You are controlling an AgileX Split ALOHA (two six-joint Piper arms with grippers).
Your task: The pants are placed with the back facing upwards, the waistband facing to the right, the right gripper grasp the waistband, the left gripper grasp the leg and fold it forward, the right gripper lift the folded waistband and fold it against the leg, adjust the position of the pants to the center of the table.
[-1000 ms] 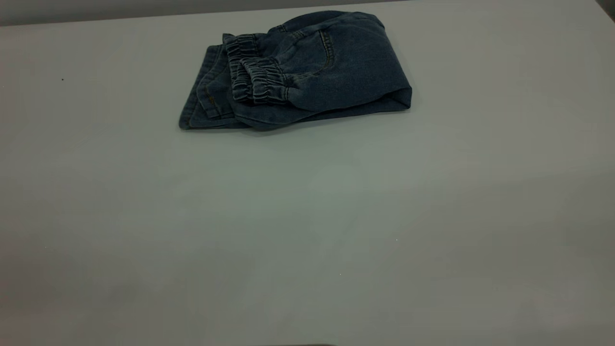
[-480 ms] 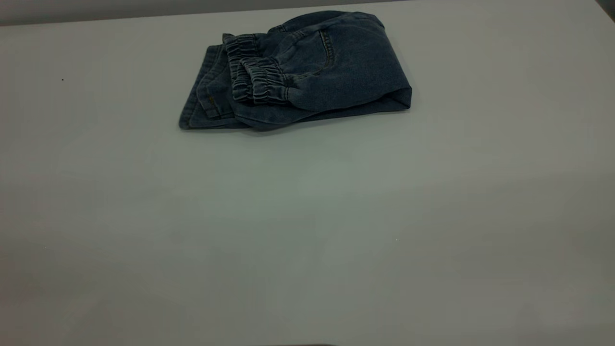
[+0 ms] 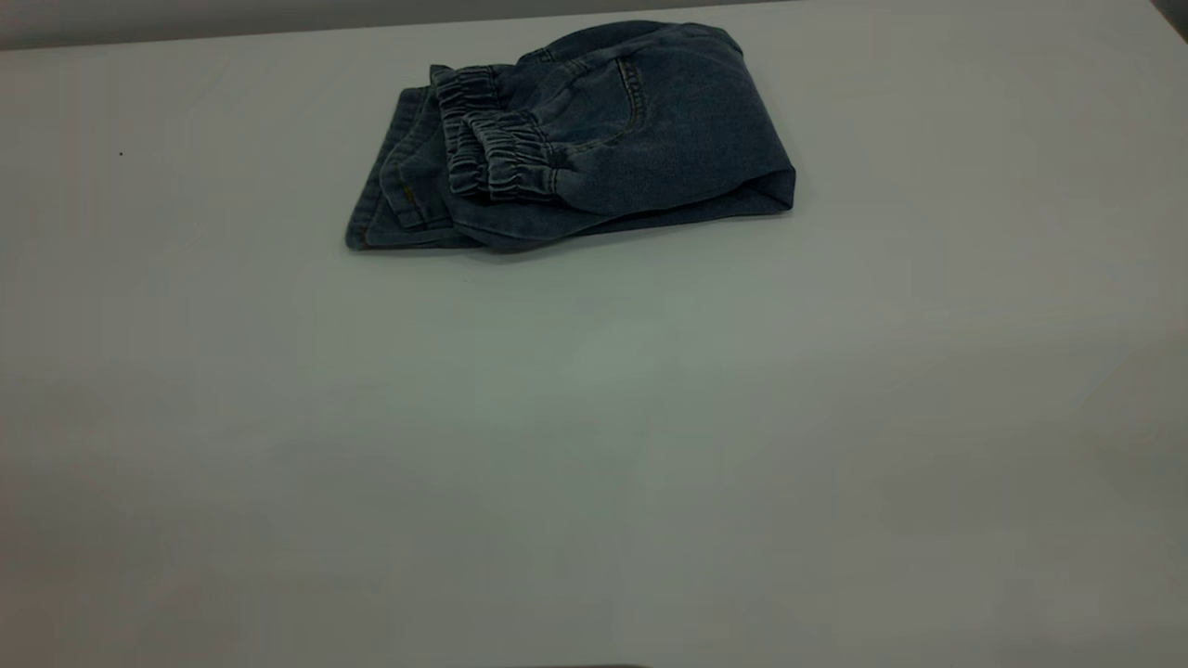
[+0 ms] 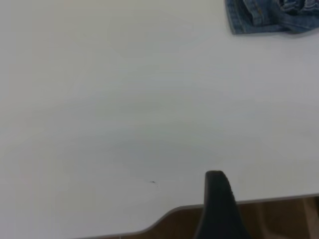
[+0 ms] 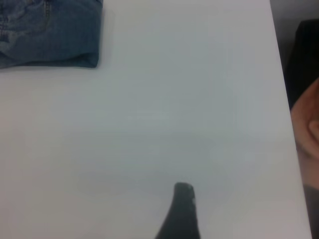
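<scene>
The pants (image 3: pixel 594 139) lie folded into a compact blue denim bundle on the far part of the table (image 3: pixel 594 417). Their gathered waistband (image 3: pixel 492 153) rests on top, turned toward the left, and a back pocket seam shows beside it. Leg hems (image 3: pixel 390 209) stick out underneath at the left; no print shows on them. Neither arm appears in the exterior view. The left gripper (image 4: pixel 215 199) hangs over the table's near edge, far from the pants (image 4: pixel 271 17). Well clear of the bundle (image 5: pixel 47 32), the right gripper (image 5: pixel 182 209) hovers over bare table.
In the left wrist view the table's rounded edge (image 4: pixel 164 219) gives way to brown floor. In the right wrist view a person's hand (image 5: pixel 306 124) and something dark (image 5: pixel 304 59) lie beyond the table's side edge.
</scene>
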